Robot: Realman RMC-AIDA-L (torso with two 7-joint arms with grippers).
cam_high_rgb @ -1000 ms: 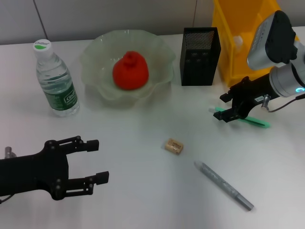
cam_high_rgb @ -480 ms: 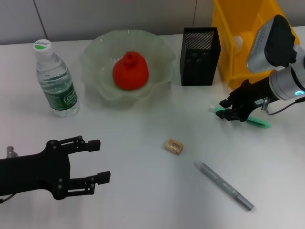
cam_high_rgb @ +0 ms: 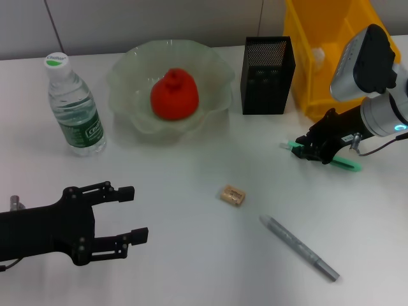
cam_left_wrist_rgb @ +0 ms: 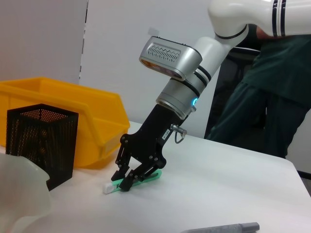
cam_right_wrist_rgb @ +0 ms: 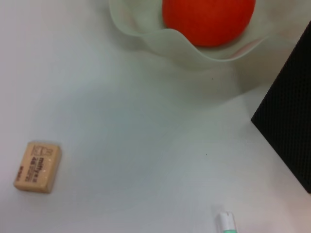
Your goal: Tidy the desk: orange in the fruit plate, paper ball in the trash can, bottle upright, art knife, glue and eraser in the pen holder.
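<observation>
right tool (cam_left_wrist_rgb: 127,180): closing on green art knife (cam_high_rgb: 344,163) | left wrist view shows this | left tool (cam_high_rgb: 129,213): open, empty

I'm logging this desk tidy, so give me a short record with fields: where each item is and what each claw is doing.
orange: in the plate
bottle: upright, left of the plate
holder: right of the plate, nothing seen inside
eraser: on the table, mid-desk
grey pen: lying on the table, near edge
green knife: on the table
right claw: down at the green knife, closing around it
left claw: open, over the table, holding nothing
</observation>
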